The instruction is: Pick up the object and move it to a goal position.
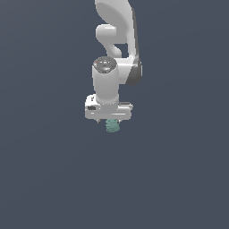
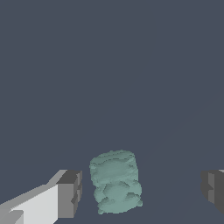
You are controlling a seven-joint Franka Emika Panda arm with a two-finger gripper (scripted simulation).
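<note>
The object [image 2: 115, 181] is a small teal-green ribbed stubby cylinder. In the wrist view it lies between my two dark finger pads [image 2: 71, 192], nearer one pad, with gaps on both sides. My gripper [image 2: 140, 190] is open and touches nothing. In the exterior view the object [image 1: 112, 126] shows just under the white hand, and the gripper [image 1: 109, 121] is still above it. The fingertips are mostly hidden behind the hand there.
The white arm [image 1: 117, 49] rises from the hand toward the top of the exterior view. All around is a plain dark grey-blue surface [image 1: 179, 170].
</note>
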